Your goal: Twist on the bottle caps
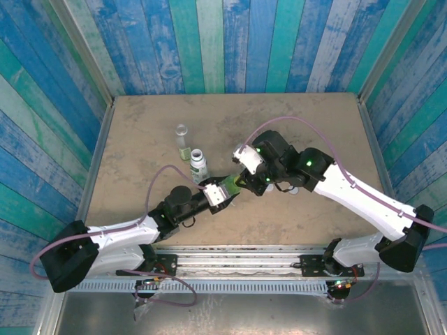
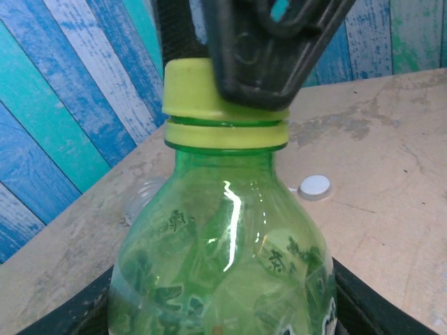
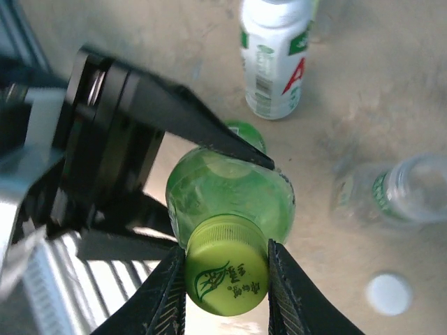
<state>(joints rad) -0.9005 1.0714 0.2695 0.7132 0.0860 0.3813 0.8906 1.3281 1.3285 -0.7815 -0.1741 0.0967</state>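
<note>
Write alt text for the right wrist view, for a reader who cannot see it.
The right pincer grips a yellow-green cap on top of a green bottle, which the left pincer holds by its body. Beyond them on the table are a white-labelled bottle, a clear bottle and a loose white cap.

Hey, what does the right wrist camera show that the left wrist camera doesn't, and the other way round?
Right wrist: the leaf print atop the yellow-green cap, the white-labelled bottle, the left gripper clamping the green bottle. Left wrist: the cap side-on above its neck ring, the blue plank wall. Both: the right gripper closed on that cap, a loose white cap on the table.
</note>
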